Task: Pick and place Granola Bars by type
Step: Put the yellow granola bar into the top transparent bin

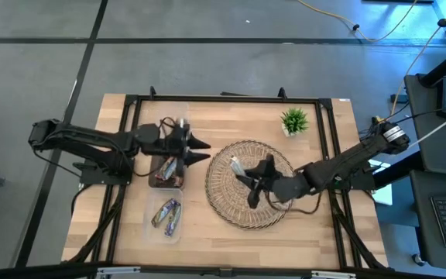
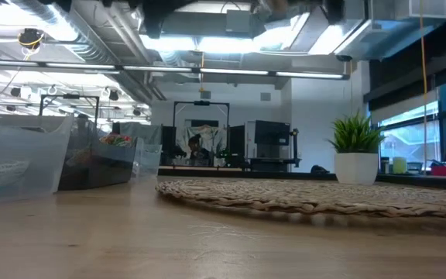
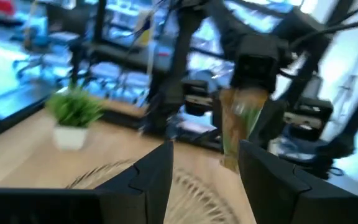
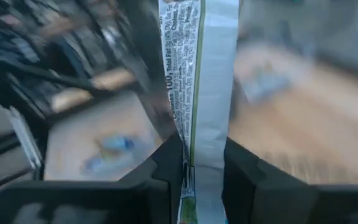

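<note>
My right gripper (image 1: pixel 246 172) hangs over the round wicker mat (image 1: pixel 231 203) and is shut on a silvery white and green-gold granola bar (image 4: pixel 201 74). In the left wrist view that bar (image 3: pixel 238 127) shows beyond my open left gripper (image 3: pixel 207 180). My left gripper (image 1: pixel 201 149) hovers between the clear bins and the mat with nothing between its fingers. More bars lie in the middle bin (image 1: pixel 167 172) and the near bin (image 1: pixel 166 215). My right gripper pinches the bar between its two fingers near one end of the wrapper (image 4: pixel 197 163). The rest of the bar sticks out past the fingertips (image 4: pixel 166 163). The fingers reach in from the table's right side. The bar is lifted clear above the wicker mat.
A small potted plant (image 1: pixel 293 122) stands at the far right of the table, beyond the mat. A third clear bin (image 1: pixel 173 125) sits at the far left. Bare wood lies along the near edge (image 1: pixel 231 252).
</note>
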{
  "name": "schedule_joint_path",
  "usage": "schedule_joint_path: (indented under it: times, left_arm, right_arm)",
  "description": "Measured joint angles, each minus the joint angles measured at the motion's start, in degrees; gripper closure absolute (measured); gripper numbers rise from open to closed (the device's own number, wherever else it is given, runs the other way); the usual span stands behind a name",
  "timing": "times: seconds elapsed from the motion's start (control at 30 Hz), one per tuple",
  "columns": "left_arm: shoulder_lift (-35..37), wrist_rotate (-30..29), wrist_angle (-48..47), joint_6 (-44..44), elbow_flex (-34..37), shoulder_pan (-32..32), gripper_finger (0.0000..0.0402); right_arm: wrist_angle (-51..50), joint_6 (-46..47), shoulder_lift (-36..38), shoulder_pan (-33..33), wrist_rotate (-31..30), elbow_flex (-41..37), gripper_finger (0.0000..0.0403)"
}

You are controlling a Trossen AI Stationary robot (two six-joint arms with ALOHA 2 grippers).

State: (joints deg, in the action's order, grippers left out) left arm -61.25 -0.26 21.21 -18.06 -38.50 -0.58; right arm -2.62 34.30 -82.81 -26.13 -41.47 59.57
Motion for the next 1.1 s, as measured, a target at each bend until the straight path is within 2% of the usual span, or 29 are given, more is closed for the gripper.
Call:
schedule_joint_path:
  times: [0.1, 0.27, 0.4, 0.5, 0.57, 0.7, 1.1]
  left_arm:
    - [-0.29, -0.07, 3.73, 1.42, 0.02, -2.32, 0.0229]
    - [-2.01, 0.20, 7.75, 2.02, 0.02, -4.90, 0.0232]
    - [-4.38, 0.26, 11.22, 2.75, 0.00, -6.40, 0.0232]
    - [-6.50, 0.33, 14.06, 2.49, 0.02, -6.94, 0.0231]
    - [-7.43, 0.28, 15.65, 2.11, 0.02, -7.02, 0.0232]
    - [-8.20, -1.20, 16.29, -1.16, 0.02, -6.78, 0.0232]
    - [-8.20, -1.65, 16.26, -0.82, 0.02, -6.82, 0.0219]
  right_arm:
    - [11.05, -11.30, 0.09, 0.66, 0.41, 0.00, 0.0316]
    - [22.51, -22.49, 0.09, 2.30, 1.13, 0.00, 0.0316]
    - [25.99, -27.14, 0.09, 4.16, 9.61, 0.00, 0.0316]
    - [26.87, -27.52, 0.09, 5.15, 16.89, 0.00, 0.0316]
    - [26.80, -27.55, 0.09, 5.39, 18.99, 0.00, 0.0316]
    - [26.85, -28.80, 0.09, 5.39, 19.06, 0.00, 0.0316]
    - [24.30, -27.13, 0.09, 5.73, 19.06, -0.04, 0.0316]
